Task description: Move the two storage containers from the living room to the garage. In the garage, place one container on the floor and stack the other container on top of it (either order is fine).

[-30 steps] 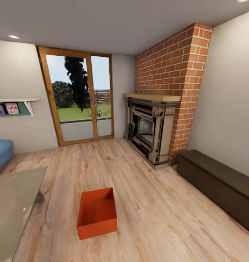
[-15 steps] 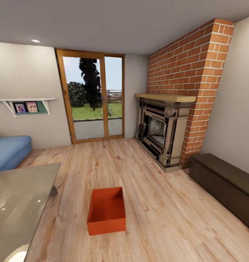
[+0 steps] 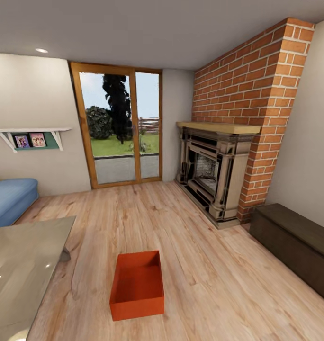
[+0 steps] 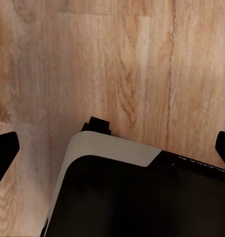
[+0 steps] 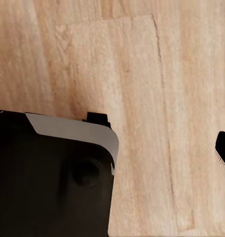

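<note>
From where I stand in the living room, the blue sofa [image 3: 8, 199] sits far left, with a glass-topped table [image 3: 24, 265] just in front of it. Right of the table's corner, near it but apart, one orange-red container [image 3: 137, 284] rests flat on the wood floor [image 3: 204, 265], open side up and empty, as far as I can see. I spot just this one bin. Further right stand the brick fireplace [image 3: 219, 175] and the long dark cabinet [image 3: 294, 241]. The risk, I'd judge, is that table: swinging in from the left could clip its corner, and a careless nudge could send the light bin sliding across the smooth planks or tip its low wall. The left claw [image 4: 112, 148] has its fingertips spread wide at the picture's edges, nothing between them but floor and the corner of my own base. Of the right claw only one fingertip [image 5: 224, 150] shows, so I cannot tell how far it gapes.
</note>
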Motion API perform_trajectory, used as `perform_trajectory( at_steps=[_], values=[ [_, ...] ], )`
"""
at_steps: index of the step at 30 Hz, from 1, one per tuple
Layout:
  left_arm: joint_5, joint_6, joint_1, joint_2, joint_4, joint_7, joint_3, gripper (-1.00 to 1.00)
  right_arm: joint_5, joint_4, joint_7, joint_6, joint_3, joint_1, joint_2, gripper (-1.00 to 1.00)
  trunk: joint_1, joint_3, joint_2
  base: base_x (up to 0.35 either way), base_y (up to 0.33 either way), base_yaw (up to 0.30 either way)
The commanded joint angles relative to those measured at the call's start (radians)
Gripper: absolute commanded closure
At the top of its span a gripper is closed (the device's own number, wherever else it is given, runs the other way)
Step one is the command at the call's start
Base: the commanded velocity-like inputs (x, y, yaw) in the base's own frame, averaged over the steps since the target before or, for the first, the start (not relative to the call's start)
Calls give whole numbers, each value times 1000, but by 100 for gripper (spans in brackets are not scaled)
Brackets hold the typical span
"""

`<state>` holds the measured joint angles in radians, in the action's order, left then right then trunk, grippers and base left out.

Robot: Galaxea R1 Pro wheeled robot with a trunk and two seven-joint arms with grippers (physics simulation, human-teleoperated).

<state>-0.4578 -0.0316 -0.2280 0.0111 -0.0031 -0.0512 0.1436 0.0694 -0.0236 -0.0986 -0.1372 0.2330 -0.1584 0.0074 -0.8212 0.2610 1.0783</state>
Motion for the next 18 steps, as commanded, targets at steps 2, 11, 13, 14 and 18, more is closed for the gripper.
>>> perform_trajectory(
  at_steps=[2, 11, 13, 14, 18],
  values=[
    [-7, -2, -1, 0, 0, -3, 8, -100, 8, -3, -3, -4, 4, -1, 8, -100, -1, 1, 1, 321, 0, 0],
    [-7, -2, -1, 0, 0, -3, 9, -100, 8, -3, -3, -4, 6, -1, 5, -100, -1, 1, 1, 316, 0, 0],
    [-7, -2, -1, 0, 0, -3, 9, -100, 8, -3, -3, -4, 7, -1, 6, -100, -1, 1, 1, 304, 0, 0],
    [-7, -2, -1, 0, 0, -3, 9, -100, 8, -3, -3, -4, 7, -1, 7, -100, -1, 1, 1, 303, 0, 0],
    [-7, -2, -1, 0, 0, -3, 9, -100, 7, -3, -3, -4, 4, -1, 9, -100, -1, 1, 1, 300, 0, 0]
  ],
)
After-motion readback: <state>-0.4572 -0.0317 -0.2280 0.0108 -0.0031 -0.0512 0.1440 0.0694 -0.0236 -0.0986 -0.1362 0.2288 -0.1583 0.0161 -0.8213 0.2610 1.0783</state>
